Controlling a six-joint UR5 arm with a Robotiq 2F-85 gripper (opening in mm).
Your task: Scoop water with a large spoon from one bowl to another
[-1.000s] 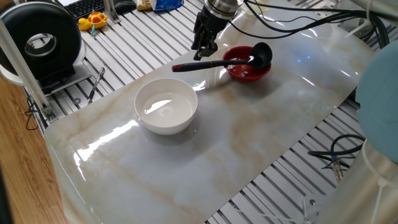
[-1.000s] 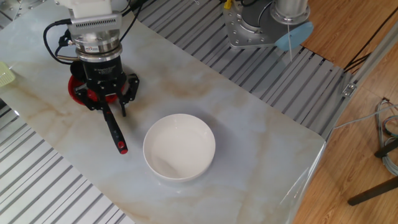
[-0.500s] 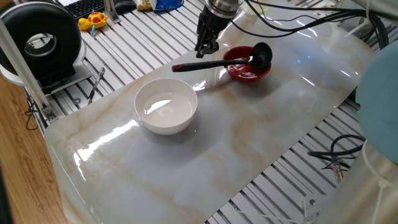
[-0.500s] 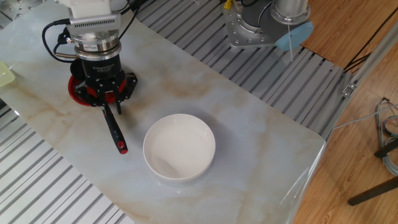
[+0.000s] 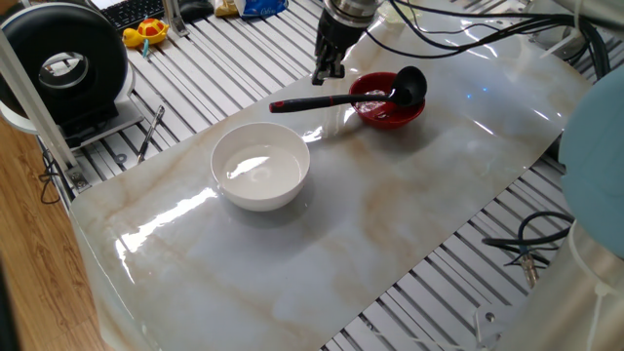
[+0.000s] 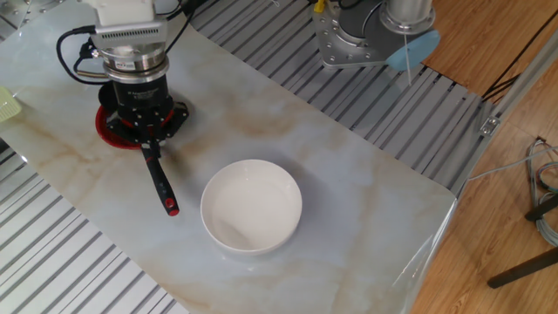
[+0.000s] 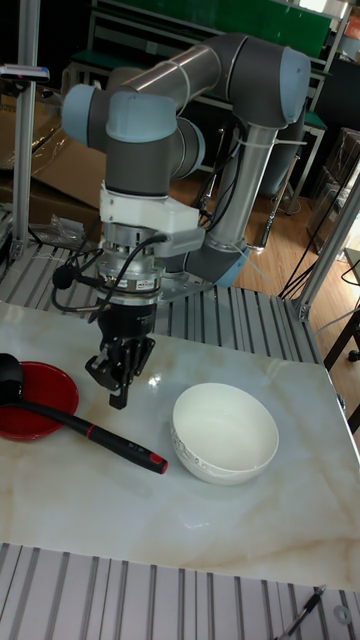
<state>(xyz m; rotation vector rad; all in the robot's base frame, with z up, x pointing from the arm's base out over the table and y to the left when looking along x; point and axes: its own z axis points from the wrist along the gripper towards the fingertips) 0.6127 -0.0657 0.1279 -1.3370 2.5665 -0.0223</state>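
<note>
The large spoon (image 5: 322, 99), a black ladle with a red handle end, lies with its scoop (image 5: 410, 85) resting on the far rim of the red bowl (image 5: 392, 115) and its handle (image 6: 159, 181) stretched toward the white bowl (image 5: 260, 168). Water (image 5: 255, 170) glints in the white bowl. My gripper (image 5: 327, 72) hangs just above the middle of the handle, apart from it, fingers drawn together with nothing between them. In the tall fixed view the gripper (image 7: 119, 386) stands between the red bowl (image 7: 35, 402) and the white bowl (image 7: 225, 436).
A black round device (image 5: 63, 58) and a yellow toy (image 5: 146, 32) sit off the marble sheet at the back left. Loose cables (image 5: 531, 244) lie past its right edge. The arm's base (image 6: 366, 35) stands beyond the far side.
My gripper's fingers have come together from a wide spread, and it has shifted slightly sideways above the handle. The ladle and both bowls have stayed put.
</note>
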